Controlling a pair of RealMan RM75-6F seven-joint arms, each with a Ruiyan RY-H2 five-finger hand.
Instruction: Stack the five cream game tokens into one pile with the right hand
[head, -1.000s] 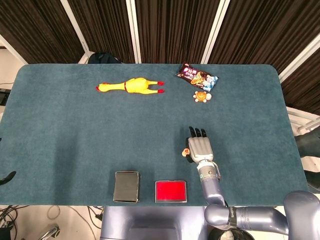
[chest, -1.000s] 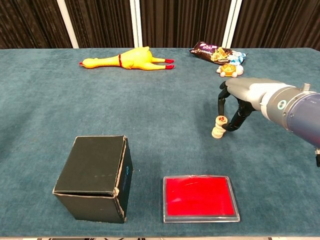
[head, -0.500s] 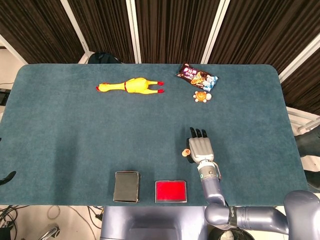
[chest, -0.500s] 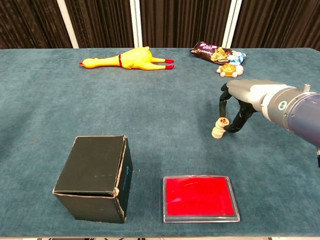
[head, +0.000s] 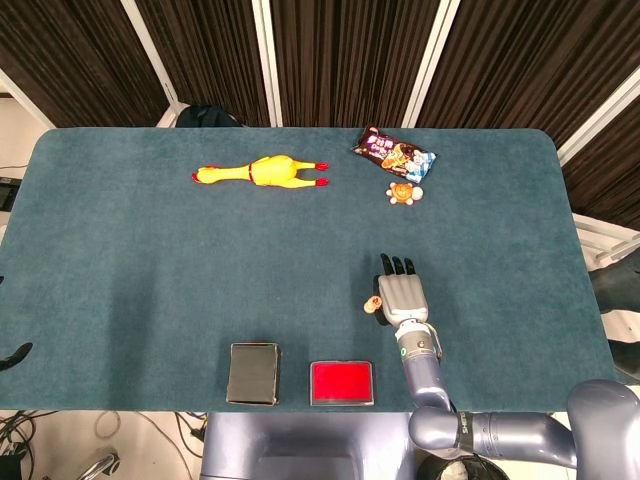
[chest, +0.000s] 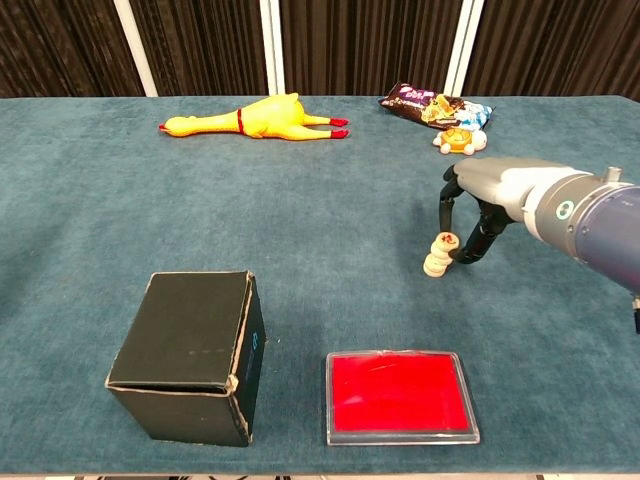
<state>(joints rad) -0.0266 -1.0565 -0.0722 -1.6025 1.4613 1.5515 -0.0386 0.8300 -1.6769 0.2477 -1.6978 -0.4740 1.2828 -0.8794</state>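
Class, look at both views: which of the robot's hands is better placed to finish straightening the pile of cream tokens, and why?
The right. The right robot hand is poised directly over the token pile, its fingers reaching down beside the tilted top token. The left robot hand shows in neither view.
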